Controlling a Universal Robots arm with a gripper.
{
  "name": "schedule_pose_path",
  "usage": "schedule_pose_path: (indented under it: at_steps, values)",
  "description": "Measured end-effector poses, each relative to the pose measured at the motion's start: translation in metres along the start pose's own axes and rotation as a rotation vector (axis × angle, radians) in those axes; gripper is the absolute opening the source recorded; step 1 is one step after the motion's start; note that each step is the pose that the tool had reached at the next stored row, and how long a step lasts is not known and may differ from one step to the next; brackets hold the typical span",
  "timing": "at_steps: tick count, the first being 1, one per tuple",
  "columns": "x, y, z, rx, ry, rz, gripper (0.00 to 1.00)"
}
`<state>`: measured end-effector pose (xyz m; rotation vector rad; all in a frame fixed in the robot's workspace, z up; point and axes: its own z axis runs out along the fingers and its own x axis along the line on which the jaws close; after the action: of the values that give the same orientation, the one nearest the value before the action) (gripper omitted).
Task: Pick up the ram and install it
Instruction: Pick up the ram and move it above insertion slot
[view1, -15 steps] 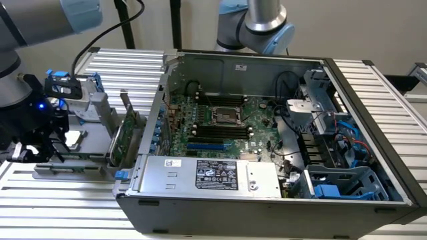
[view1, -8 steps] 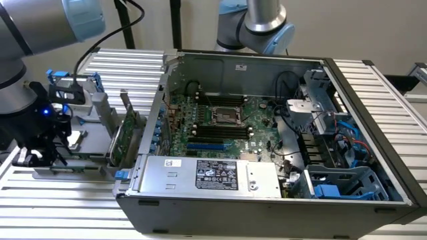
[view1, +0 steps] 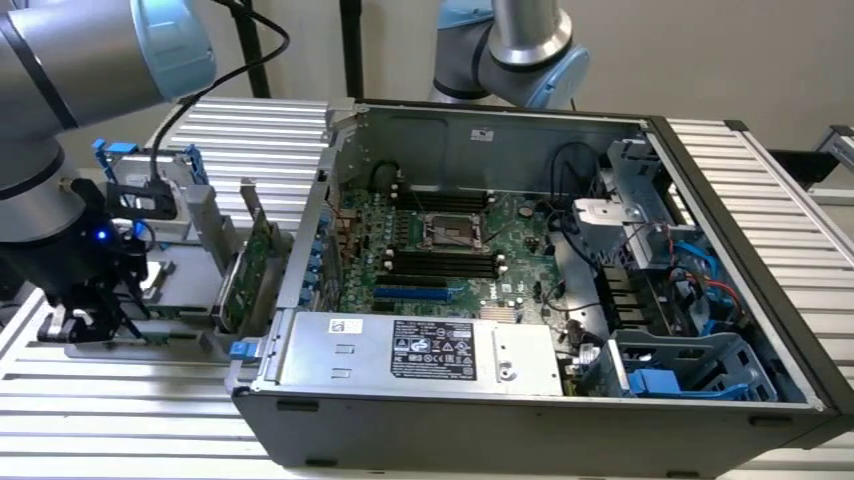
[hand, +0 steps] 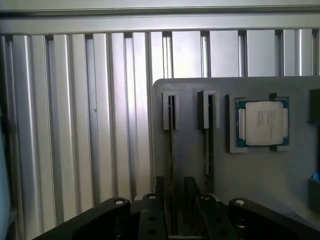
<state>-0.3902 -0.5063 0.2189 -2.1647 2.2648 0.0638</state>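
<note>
Gripper low over grey holder on slatted table, beside open PC case. Fingers partly open, straddling the ram, which stands edge-on in a holder slot. Seemingly not clamped, though contact is hard to judge. CPU sits in a nearby pocket.

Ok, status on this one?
Tool low over gray holder, beside the case. Ram edge-on in its slot, under tool, not lifted. Nothing blocking.
</note>
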Motion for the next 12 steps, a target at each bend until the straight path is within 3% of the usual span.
schedule_pose_path:
  at_steps: [12]
  values:
    - [0.000, -0.0007, 0.0192, -0.0012, -0.0013, -0.021, 1.00]
